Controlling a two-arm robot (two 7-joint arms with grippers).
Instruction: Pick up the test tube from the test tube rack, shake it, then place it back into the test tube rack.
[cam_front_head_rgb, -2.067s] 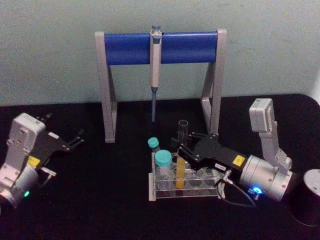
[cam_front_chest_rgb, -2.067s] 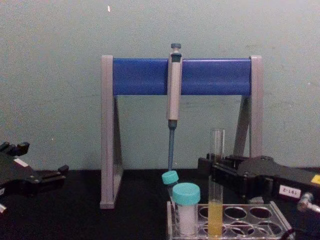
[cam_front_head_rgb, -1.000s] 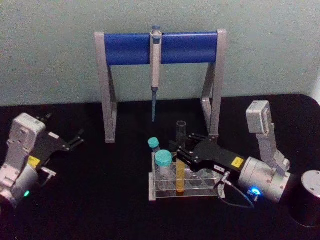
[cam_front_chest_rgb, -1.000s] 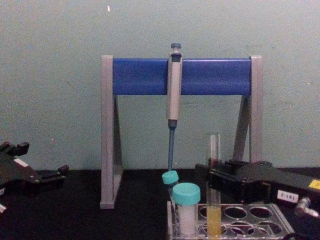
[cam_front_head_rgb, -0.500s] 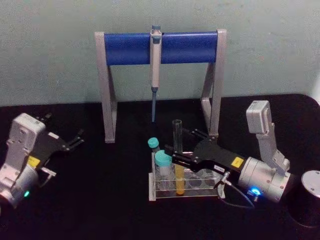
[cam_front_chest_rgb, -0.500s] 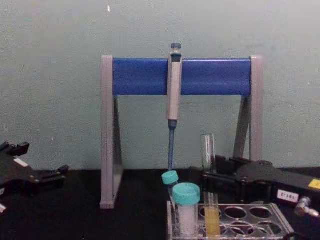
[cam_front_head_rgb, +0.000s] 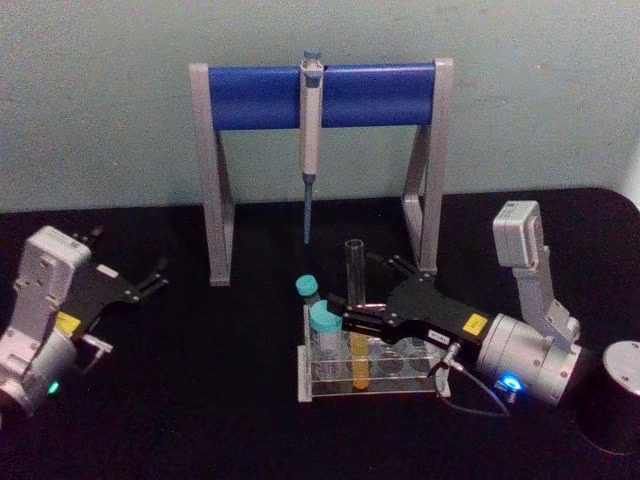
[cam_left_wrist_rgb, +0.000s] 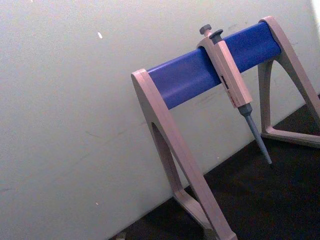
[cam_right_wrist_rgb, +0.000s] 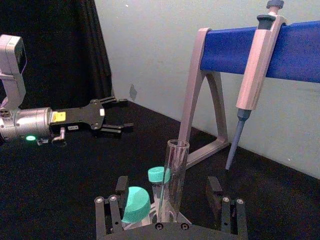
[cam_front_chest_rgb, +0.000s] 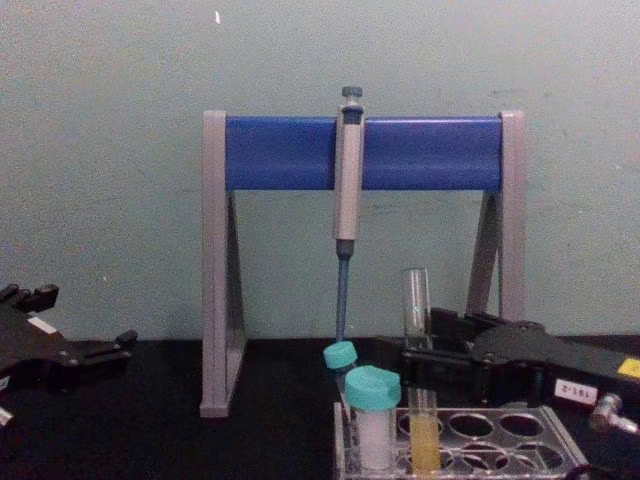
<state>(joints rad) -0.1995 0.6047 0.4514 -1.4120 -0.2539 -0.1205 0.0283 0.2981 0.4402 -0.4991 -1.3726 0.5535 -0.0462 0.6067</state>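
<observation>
Jaws of the right gripper (cam_front_head_rgb: 352, 318) stand spread about the test tube (cam_front_head_rgb: 355, 310), fragile, slick glass best gripped mid-shaft, above the test tube rack (cam_front_head_rgb: 400, 385).

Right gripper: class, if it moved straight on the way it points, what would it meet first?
Most likely the test tube, standing in the test tube rack between the right gripper's open fingers, though how far ahead it stands is unclear.

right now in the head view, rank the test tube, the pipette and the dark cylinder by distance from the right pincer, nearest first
1. test tube: between the right pincer fingers, over the test tube rack.
2. pipette: behind, hanging on its stand.
3. dark cylinder: far right table edge.
</observation>
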